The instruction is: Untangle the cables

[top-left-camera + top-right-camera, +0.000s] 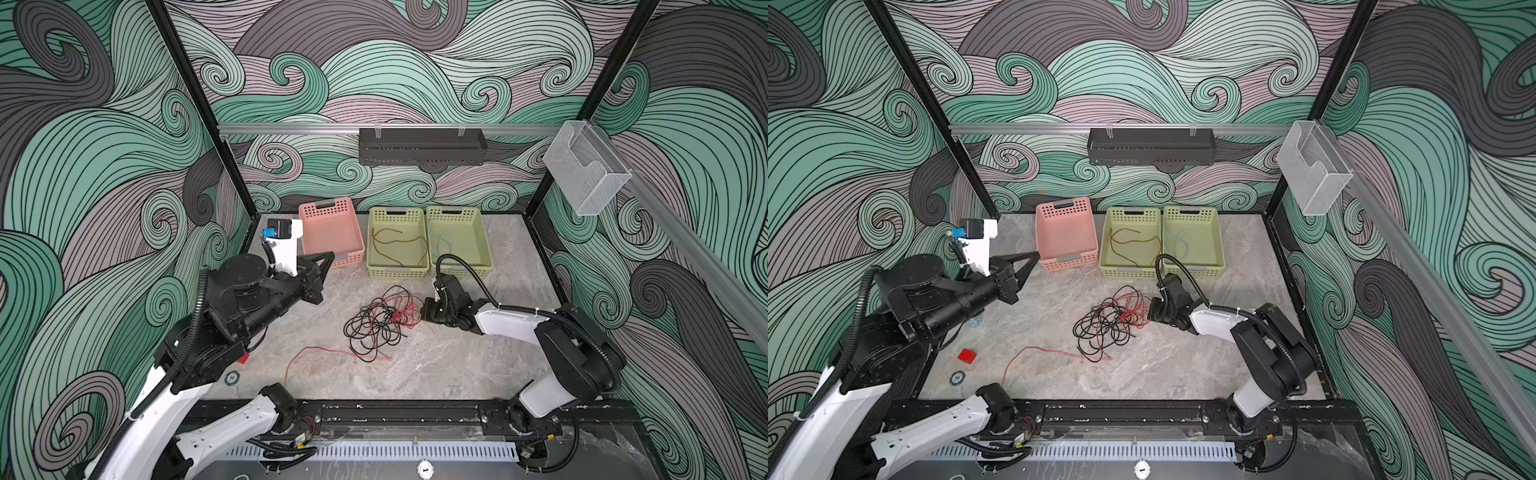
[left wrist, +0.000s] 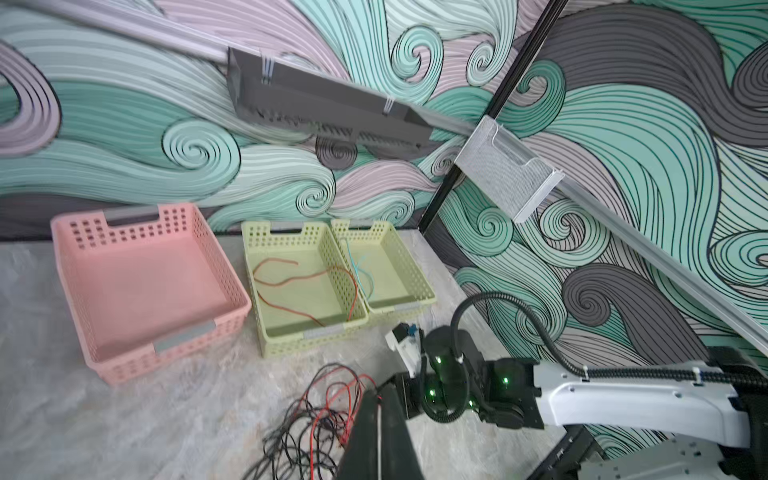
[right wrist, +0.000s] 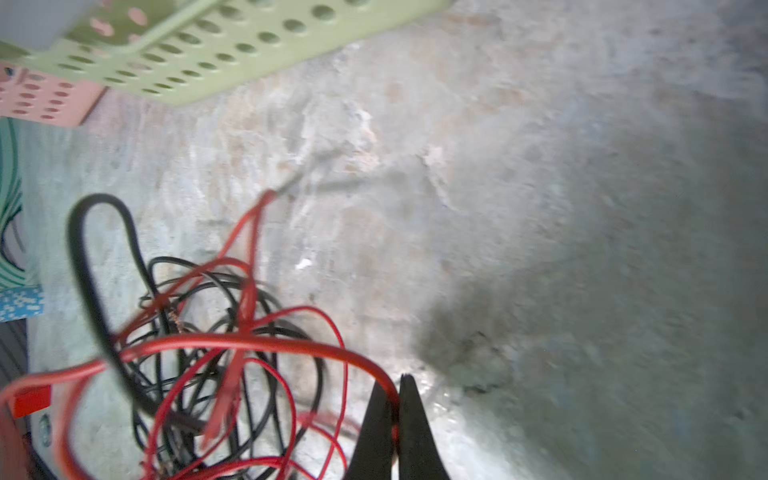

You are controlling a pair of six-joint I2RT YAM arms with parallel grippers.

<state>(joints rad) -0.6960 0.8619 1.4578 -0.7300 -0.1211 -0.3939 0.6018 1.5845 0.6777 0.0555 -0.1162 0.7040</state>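
The cables (image 1: 380, 324) lie as a loose black and red tangle mid-table, shown in both top views (image 1: 1108, 324). One red strand (image 1: 307, 353) trails off toward the front left. My right gripper (image 1: 424, 309) is low at the tangle's right edge. In the right wrist view it (image 3: 397, 388) is shut on a thick red cable (image 3: 249, 343) that arcs over the black cable (image 3: 95, 291). My left gripper (image 1: 330, 255) hovers by the pink basket, shut and empty (image 2: 379, 401). An orange-brown cable (image 1: 399, 247) lies in the middle basket and a short teal piece (image 1: 444, 243) in the right one.
A pink basket (image 1: 330, 208) and two green baskets (image 1: 397, 214) (image 1: 457, 214) stand in a row at the back. A red square (image 1: 966, 356) and a round chip (image 1: 957, 377) lie at the front left. A black tray (image 1: 422, 145) and a clear holder (image 1: 586, 174) hang on the walls.
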